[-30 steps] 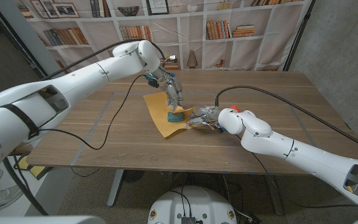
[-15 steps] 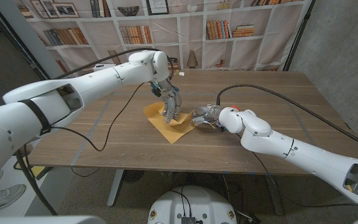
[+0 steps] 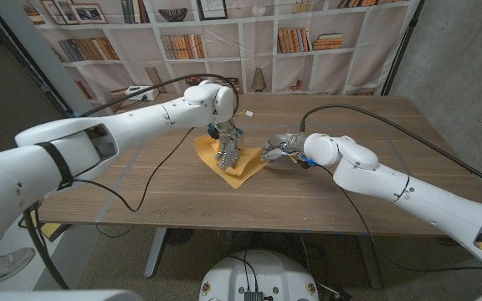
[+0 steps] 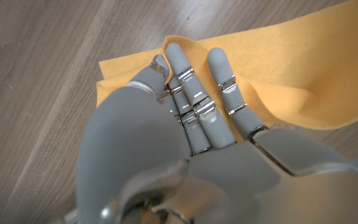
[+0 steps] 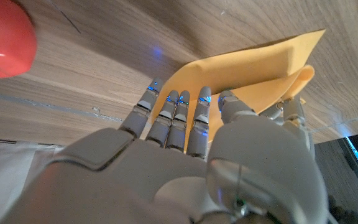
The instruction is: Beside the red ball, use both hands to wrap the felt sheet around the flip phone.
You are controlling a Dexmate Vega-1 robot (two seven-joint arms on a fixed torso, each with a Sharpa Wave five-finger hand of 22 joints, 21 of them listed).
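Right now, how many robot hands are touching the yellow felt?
2. The left hand pinches the felt sheet from above; the right hand touches its edge on the right side. Contact underneath is partly hidden.

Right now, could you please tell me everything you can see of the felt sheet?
The felt sheet is a soft, matte, orange-yellow cloth lying near the middle of the wooden table, with one corner pointing toward the robot. It is not flat: an edge is folded up and over, leaving a raised fold. The left robot hand pinches its folded edge, fingers closed. The right robot hand has its fingers at the folded edge. Whatever lies beneath the fold is hidden.
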